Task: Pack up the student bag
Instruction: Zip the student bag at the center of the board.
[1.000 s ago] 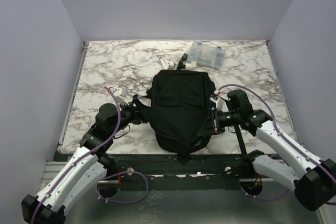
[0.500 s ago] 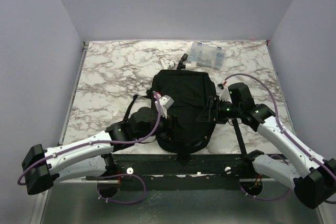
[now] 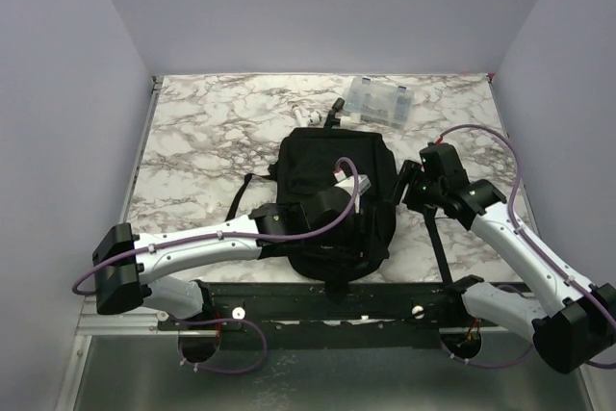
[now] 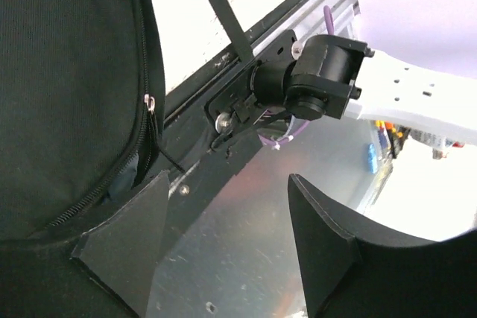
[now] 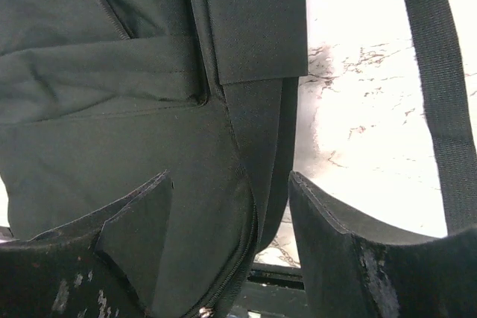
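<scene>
While both claws stand open and empty, the left claw (image 4: 227, 184) over the near edge of the bag (image 3: 327, 166) just beside the zip pull (image 4: 150, 102), the right claw (image 5: 229, 180) at its right flank near a strap (image 5: 432, 72), nothing is gripped. Bag lies flat mid-bench (image 3: 192, 132); whether the zip is parted I cannot tell. Judgement: pinch the pull squarely with the left, pin the fabric with the right, and draw along the track, not upward.
</scene>
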{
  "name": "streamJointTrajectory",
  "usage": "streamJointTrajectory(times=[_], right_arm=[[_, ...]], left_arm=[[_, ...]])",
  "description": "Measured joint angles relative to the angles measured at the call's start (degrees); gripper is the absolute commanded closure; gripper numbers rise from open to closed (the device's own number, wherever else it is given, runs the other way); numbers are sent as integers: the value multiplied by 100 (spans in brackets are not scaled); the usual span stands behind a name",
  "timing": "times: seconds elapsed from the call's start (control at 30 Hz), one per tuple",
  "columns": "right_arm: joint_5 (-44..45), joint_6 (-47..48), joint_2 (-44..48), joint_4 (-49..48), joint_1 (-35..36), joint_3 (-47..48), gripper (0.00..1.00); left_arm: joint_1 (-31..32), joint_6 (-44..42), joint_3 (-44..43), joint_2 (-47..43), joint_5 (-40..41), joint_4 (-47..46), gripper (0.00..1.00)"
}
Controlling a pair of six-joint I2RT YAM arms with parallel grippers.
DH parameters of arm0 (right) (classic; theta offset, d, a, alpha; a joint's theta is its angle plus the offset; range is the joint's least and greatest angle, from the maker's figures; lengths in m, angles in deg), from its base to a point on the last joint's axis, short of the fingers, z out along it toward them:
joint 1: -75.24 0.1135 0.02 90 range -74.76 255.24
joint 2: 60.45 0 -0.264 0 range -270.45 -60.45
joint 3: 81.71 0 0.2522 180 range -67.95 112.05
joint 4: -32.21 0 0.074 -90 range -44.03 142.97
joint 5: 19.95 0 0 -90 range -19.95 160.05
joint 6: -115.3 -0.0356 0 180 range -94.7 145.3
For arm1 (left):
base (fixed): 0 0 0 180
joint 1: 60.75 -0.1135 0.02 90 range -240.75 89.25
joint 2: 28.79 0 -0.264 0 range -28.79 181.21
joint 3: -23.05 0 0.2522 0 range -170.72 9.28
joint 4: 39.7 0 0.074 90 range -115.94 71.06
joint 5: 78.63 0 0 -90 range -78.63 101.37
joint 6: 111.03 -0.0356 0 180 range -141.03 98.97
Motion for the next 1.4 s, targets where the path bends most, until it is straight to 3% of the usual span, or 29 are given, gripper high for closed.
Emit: streamJointTrajectory(times=[0.23,0.47,0.73,1.17,1.23,1.4], right_arm=[[455,-111,411,35,0,-11,32],[590,-168,584,44,0,-105,32],[588,-164,586,48,0,-219,32],[544,-181,647,66,2,-426,31],[481,-229,640,66,2,-428,31],[284,-365,619,63,0,-522,31]], left_arm=[[-33,1440,-498,396,-181,999,36],[-26,2553,-667,1217,-706,1158,42],[-44,3016,-807,1698,-798,1222,56],[-157,3165,-922,1812,-588,1296,62],[-157,3165,-922,1838,-573,1311,66],[-190,3182,-922,1856,-531,1351,91]])
